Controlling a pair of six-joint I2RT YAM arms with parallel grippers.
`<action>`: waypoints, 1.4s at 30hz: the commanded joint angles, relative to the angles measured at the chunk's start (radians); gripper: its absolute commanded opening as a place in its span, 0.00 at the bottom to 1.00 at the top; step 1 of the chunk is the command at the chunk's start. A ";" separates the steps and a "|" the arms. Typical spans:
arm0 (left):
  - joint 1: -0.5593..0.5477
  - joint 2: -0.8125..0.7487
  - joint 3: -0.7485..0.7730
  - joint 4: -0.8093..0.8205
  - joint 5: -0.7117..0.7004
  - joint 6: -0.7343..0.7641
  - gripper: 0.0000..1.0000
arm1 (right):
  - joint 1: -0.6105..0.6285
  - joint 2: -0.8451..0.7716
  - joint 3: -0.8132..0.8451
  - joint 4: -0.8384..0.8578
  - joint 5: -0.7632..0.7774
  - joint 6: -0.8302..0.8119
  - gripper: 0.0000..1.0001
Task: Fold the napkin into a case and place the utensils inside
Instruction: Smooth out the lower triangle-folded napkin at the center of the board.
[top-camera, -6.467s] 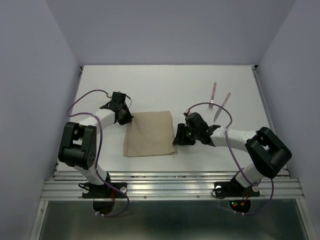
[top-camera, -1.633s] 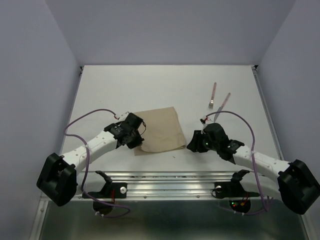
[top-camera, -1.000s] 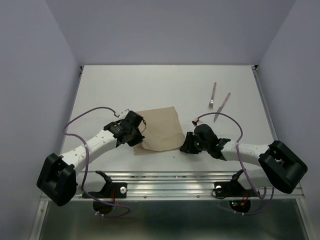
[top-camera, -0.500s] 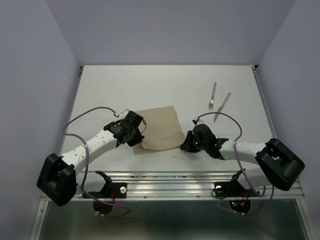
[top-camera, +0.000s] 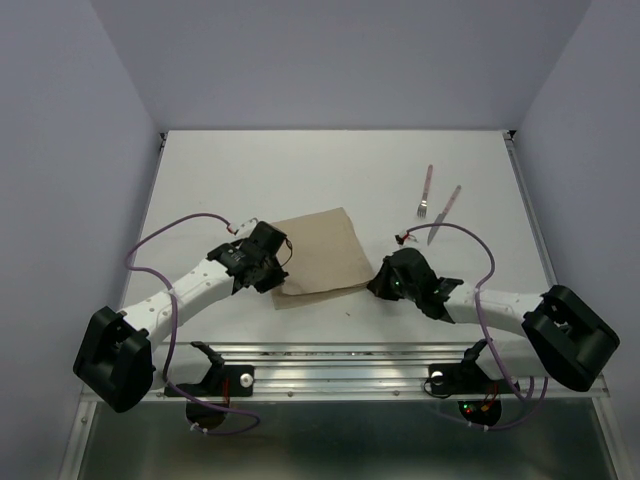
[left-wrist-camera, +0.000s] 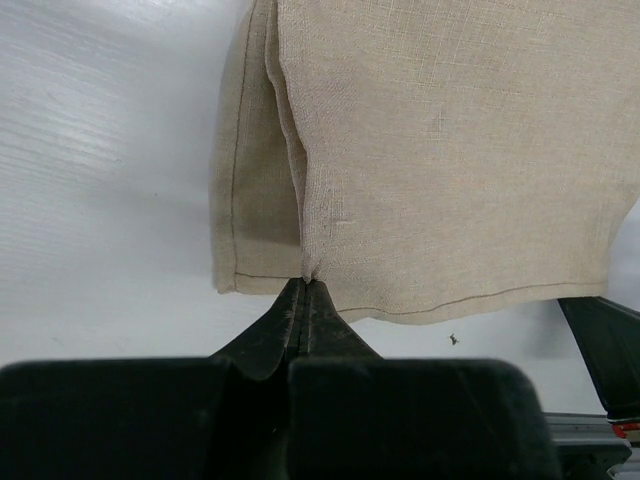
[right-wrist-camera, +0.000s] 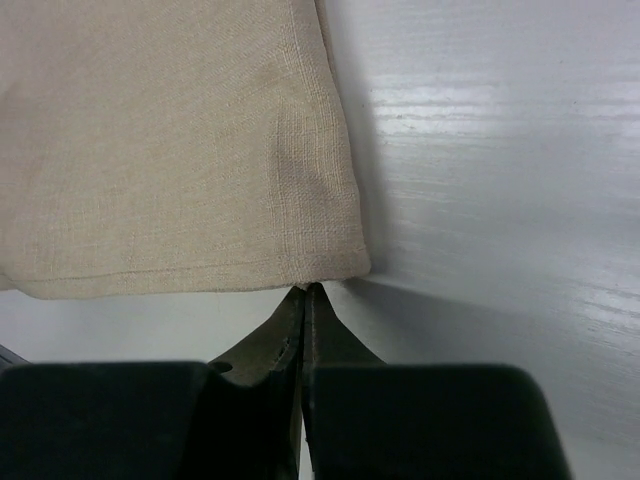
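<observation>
Tan napkin (top-camera: 318, 250) on white table (top-camera: 300, 170), lilac walls (top-camera: 330, 60)

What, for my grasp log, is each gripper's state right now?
Left gripper: shut on the near hem of the flat tan cloth napkin.
Right gripper: shut on that napkin's corner.

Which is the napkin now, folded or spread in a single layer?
Folded: the napkin shows overlapping layers along its left side in the left wrist view.
</observation>
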 joint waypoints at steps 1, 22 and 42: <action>0.006 -0.016 0.051 -0.021 -0.041 0.010 0.00 | 0.006 -0.050 0.004 0.021 0.107 0.025 0.01; 0.008 -0.019 0.114 -0.020 -0.021 0.060 0.00 | 0.006 -0.135 0.072 -0.095 0.251 0.067 0.01; 0.004 0.119 -0.097 0.241 0.106 0.118 0.00 | 0.006 -0.069 0.003 -0.114 0.353 0.153 0.05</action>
